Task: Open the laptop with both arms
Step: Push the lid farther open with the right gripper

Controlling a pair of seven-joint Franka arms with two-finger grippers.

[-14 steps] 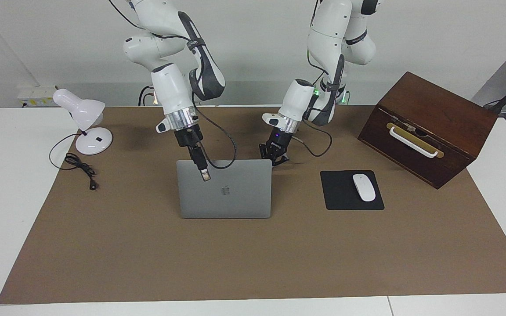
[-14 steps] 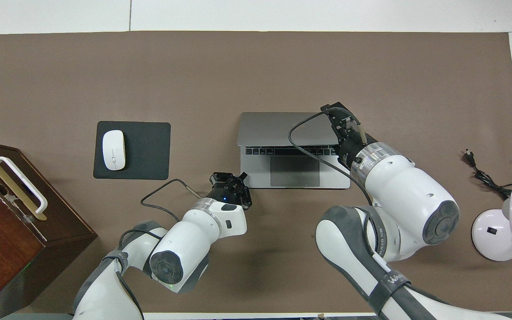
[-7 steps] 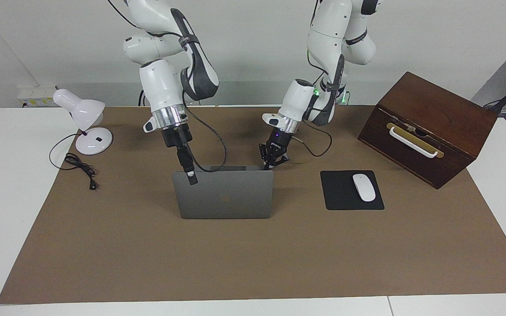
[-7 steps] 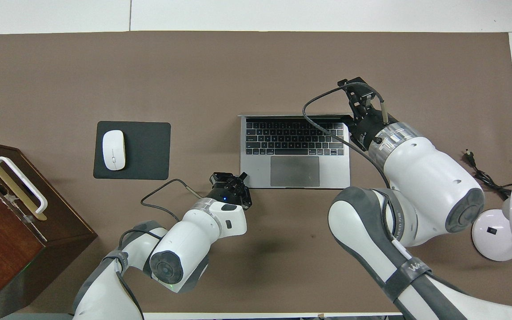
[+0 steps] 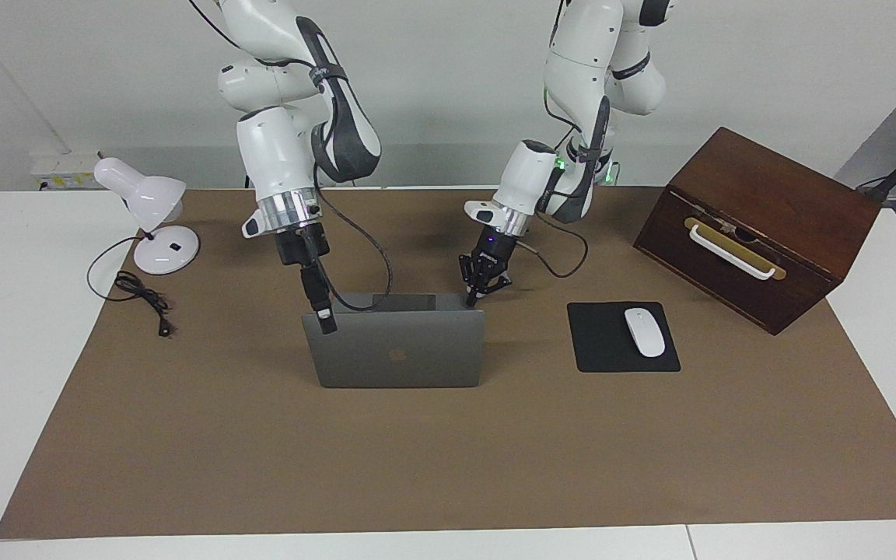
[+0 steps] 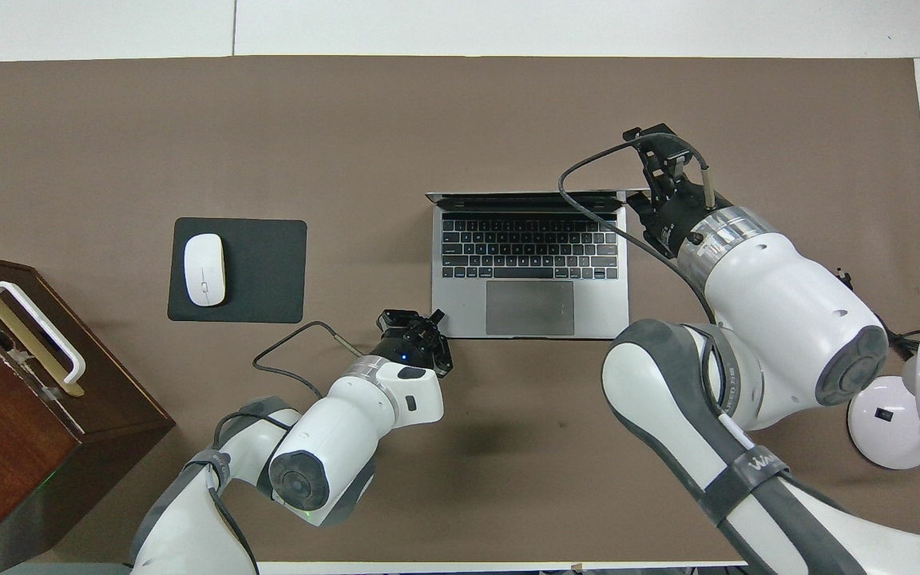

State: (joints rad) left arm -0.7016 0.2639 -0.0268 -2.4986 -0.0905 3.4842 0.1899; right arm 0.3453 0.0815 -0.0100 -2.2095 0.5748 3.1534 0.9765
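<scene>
Standing open on the brown mat, the laptop has its lid raised nearly upright, its apple logo facing away from the robots and its keyboard and trackpad bare in the overhead view. At the lid's top corner toward the right arm's end of the table, the right gripper hangs against the lid's edge; whether its fingers are apart or together cannot be told. At the base's corner nearest the robots, toward the left arm's end, the left gripper presses down with its fingertips fully together, holding nothing between them. Beside the laptop, a white mouse lies on a black mouse pad, with a wooden box near it. A white lamp stands at the right arm's end.
</scene>
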